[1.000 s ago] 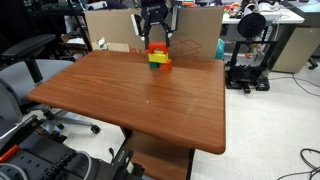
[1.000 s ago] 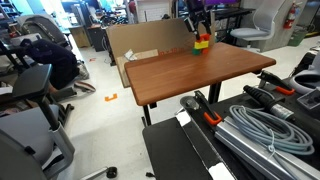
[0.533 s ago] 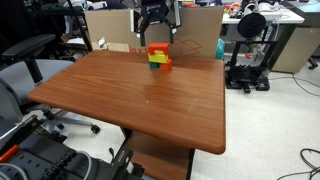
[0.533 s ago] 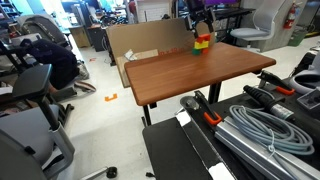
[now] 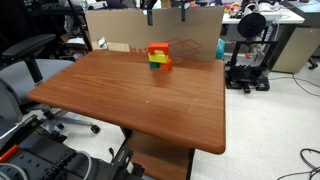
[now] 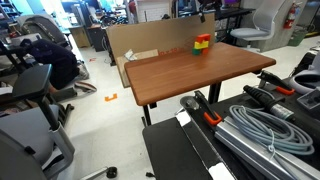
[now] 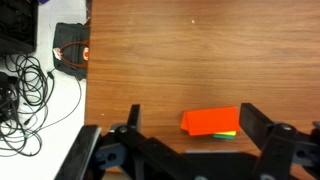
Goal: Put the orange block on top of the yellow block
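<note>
The orange block [image 5: 158, 49] rests on top of the yellow block [image 5: 156, 57] near the far edge of the wooden table [image 5: 140, 105]; a green block and another orange block lie under the yellow one. An exterior view shows the same stack, orange block [image 6: 203, 39] uppermost. In the wrist view my gripper [image 7: 192, 118] hangs open well above the stack, its two fingers either side of the orange block [image 7: 211, 121] without touching it. Only a sliver of the yellow block [image 7: 227, 132] peeks out below. In both exterior views the gripper is almost entirely above the picture's top edge.
A cardboard box [image 5: 195, 30] stands just behind the table's far edge. Office chairs [image 5: 25, 60] sit on one side and a black equipment cart [image 5: 250, 50] on the other. Cables [image 7: 25, 80] lie on the floor beside the table edge.
The gripper has let go of the orange block and risen straight up, leaving the exterior views. The stack has stayed in place.
</note>
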`<state>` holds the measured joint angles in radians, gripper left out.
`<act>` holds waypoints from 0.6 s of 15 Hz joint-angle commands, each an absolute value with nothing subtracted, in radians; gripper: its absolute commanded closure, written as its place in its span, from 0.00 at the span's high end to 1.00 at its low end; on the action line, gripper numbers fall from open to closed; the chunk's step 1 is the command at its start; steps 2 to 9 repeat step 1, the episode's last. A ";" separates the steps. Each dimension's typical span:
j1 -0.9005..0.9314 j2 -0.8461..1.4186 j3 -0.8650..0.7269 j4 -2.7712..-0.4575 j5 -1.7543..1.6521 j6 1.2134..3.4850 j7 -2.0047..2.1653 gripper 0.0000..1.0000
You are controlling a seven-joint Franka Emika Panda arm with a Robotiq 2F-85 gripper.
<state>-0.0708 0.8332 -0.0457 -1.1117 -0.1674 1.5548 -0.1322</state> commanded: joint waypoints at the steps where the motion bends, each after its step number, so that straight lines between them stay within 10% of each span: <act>1: -0.075 0.817 -0.051 -1.125 -0.166 1.552 -0.133 1.00; 9: -0.075 0.817 -0.051 -1.125 -0.166 1.552 -0.133 1.00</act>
